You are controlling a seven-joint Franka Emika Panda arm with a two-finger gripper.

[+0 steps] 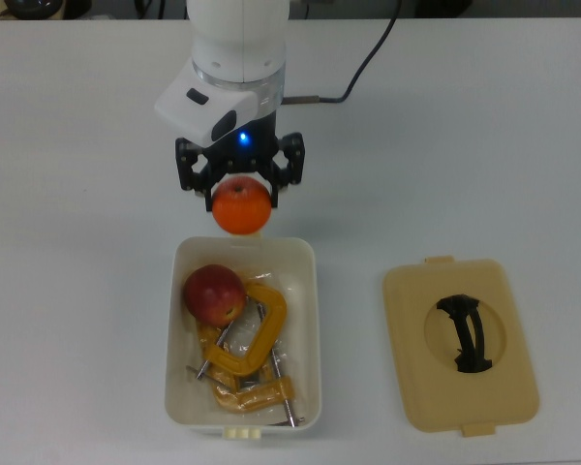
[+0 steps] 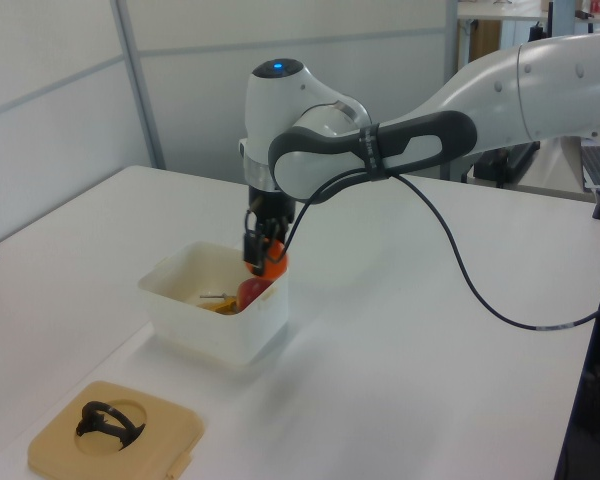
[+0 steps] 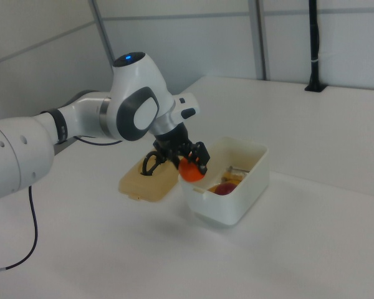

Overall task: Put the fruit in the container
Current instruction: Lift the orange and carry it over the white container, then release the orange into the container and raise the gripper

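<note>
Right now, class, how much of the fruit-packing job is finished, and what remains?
Done: the dark red apple lies in the white rectangular plastic tub, beside the yellow-orange metal clamps. In hand: the gripper holds the round bright orange in the air at the tub's near rim. Left: carry it over the opening and release.

The round orange (image 1: 242, 205) hung in the air over the short edge of the white tub (image 1: 312, 320). The dark red apple (image 1: 213, 294) lay inside the tub, in a corner near that edge.
</note>
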